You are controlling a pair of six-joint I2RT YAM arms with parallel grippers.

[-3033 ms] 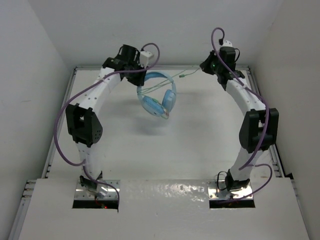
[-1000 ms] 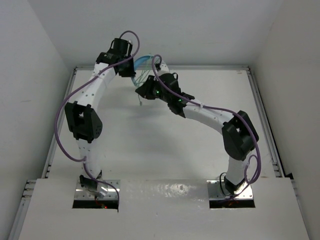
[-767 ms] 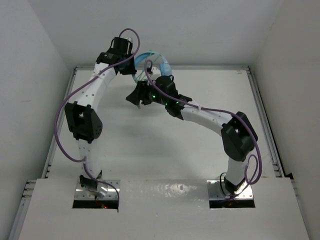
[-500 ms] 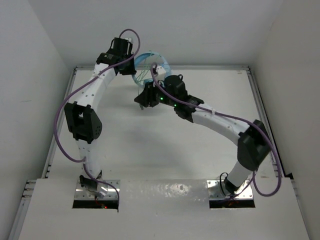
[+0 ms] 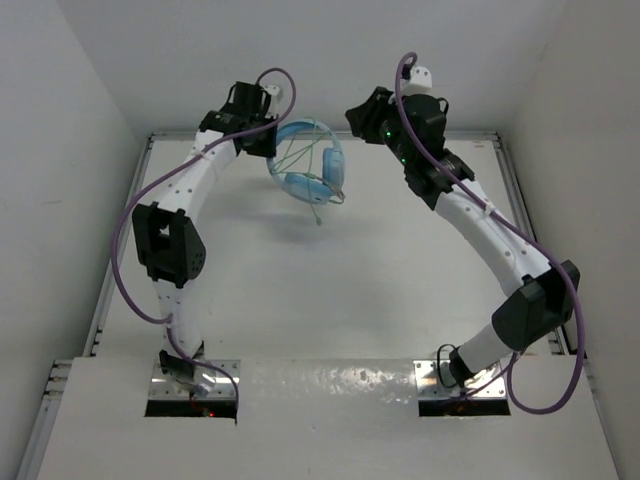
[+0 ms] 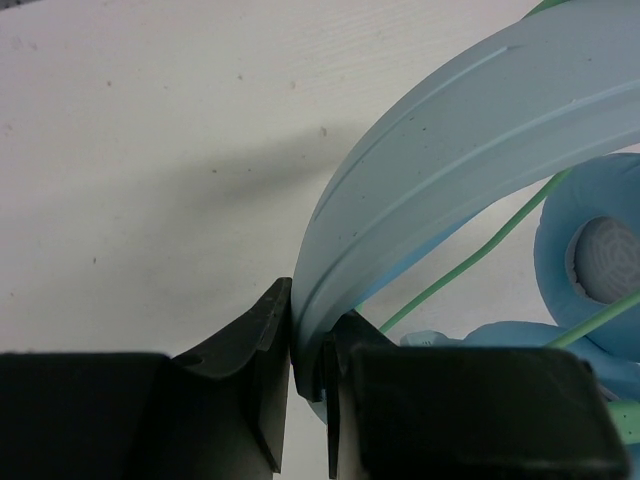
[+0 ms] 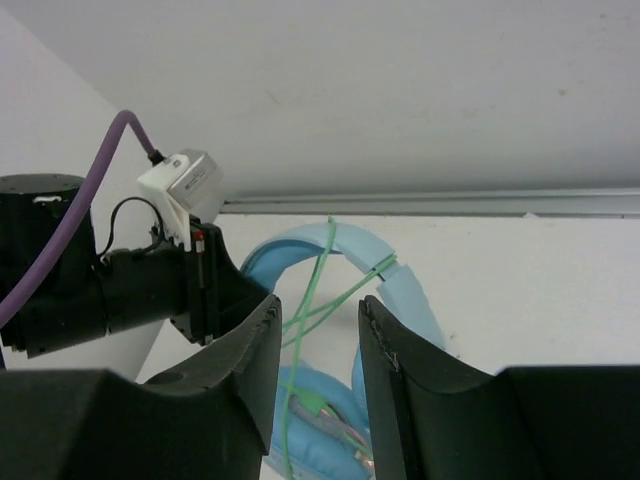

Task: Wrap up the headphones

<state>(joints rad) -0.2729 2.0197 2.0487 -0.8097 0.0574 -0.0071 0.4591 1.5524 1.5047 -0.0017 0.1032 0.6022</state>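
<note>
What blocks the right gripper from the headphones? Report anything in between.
Nothing visible does. The right gripper stands open, apart from the headphones, with only air between them in its wrist view. The left gripper clamps the headband on the opposite side, clear of that path.

Light blue headphones [image 5: 312, 170] hang above the far part of the table [image 5: 400, 280], headband [image 6: 440, 170] uppermost, padded ear cups [image 5: 305, 187] lowest. The thin green cable [image 6: 475, 252] loops across the headband, its end dangling.

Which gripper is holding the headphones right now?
The left gripper, shut on the light blue headband; the right gripper hangs apart from the headphones, jaws parted and empty.
</note>
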